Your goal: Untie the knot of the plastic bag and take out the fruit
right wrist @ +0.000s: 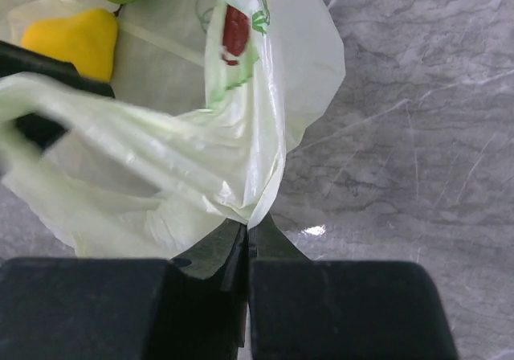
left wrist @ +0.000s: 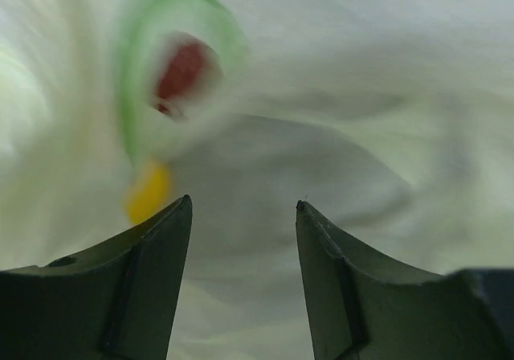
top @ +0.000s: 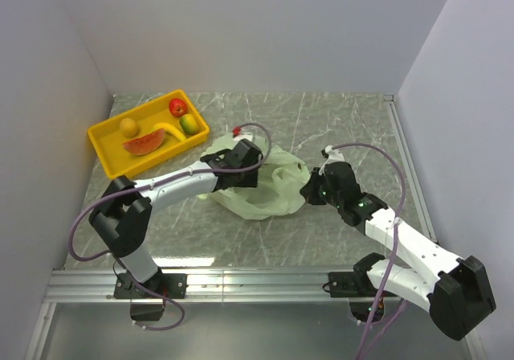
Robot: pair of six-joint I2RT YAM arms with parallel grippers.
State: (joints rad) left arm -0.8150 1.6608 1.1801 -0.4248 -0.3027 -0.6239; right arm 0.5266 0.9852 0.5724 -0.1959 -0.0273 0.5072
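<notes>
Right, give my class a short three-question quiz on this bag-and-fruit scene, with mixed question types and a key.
1. True or false: the right gripper is pinching the edge of the plastic bag.
2. Where does the watermelon slice lie? A) in the yellow tray; B) on the bare table; C) inside the bag.
3. In the left wrist view, how do the jaws of the left gripper stand?
Key: 1 true; 2 A; 3 apart, facing the bag film.
</notes>
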